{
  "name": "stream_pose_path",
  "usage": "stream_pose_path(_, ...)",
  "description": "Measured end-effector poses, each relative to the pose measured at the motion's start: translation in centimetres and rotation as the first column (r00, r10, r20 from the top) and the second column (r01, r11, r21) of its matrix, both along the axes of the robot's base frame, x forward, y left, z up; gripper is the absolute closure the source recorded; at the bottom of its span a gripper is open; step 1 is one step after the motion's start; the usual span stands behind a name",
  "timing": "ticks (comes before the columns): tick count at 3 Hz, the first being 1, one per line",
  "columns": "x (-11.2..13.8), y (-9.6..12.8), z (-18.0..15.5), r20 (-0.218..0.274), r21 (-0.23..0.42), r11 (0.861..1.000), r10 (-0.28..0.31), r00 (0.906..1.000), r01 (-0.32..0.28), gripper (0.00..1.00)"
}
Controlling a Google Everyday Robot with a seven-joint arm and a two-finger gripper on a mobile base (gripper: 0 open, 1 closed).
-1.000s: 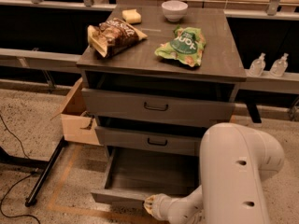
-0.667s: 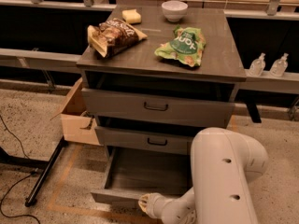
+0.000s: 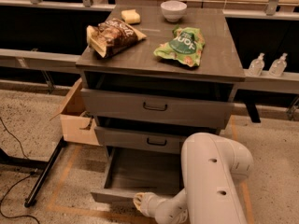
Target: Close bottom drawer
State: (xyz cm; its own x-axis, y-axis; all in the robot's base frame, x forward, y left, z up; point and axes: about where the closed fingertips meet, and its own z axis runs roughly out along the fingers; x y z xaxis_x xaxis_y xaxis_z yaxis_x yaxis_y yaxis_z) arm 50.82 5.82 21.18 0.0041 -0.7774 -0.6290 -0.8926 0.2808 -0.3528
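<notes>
The bottom drawer (image 3: 135, 171) of the grey wood cabinet is pulled well out, and its plain grey box shows empty. Its front panel (image 3: 112, 197) faces the floor edge of the view; the handle is hidden. My white arm (image 3: 212, 181) reaches down at the lower right. My gripper (image 3: 139, 202) is at the drawer's front edge, near its middle, touching or right beside it. The middle drawer (image 3: 140, 140) and the top drawer (image 3: 156, 107) above it sit nearly shut, each with a dark bar handle.
On the cabinet top (image 3: 219, 59) lie a brown chip bag (image 3: 112, 35), a green chip bag (image 3: 182, 45), a white bowl (image 3: 173, 10) and a yellow sponge (image 3: 131, 17). A cardboard box (image 3: 77, 113) stands left of the cabinet. A black stand leg (image 3: 44, 174) and cables lie on the floor left.
My arm has shifted left, and the gripper has moved left along the bottom drawer's front edge. The drawer looks as far open as before.
</notes>
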Motion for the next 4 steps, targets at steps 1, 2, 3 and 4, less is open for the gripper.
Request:
stream_pose_path(1, 0.0, 0.0, 0.6, 0.000, 0.000, 1.000, 0.000, 1.0000, 0.000, 1.00)
stream_pose_path(2, -1.8, -0.7, 1.3, -0.006, -0.011, 1.000, -0.021, 0.9998, 0.021, 1.00)
stream_pose_path(3, -2.7, -0.7, 1.7, -0.011, -0.003, 1.000, -0.021, 0.9997, 0.021, 1.00)
stream_pose_path(4, -3.1, 0.5, 0.7, -0.015, 0.013, 1.000, -0.006, 0.9999, 0.006, 1.00)
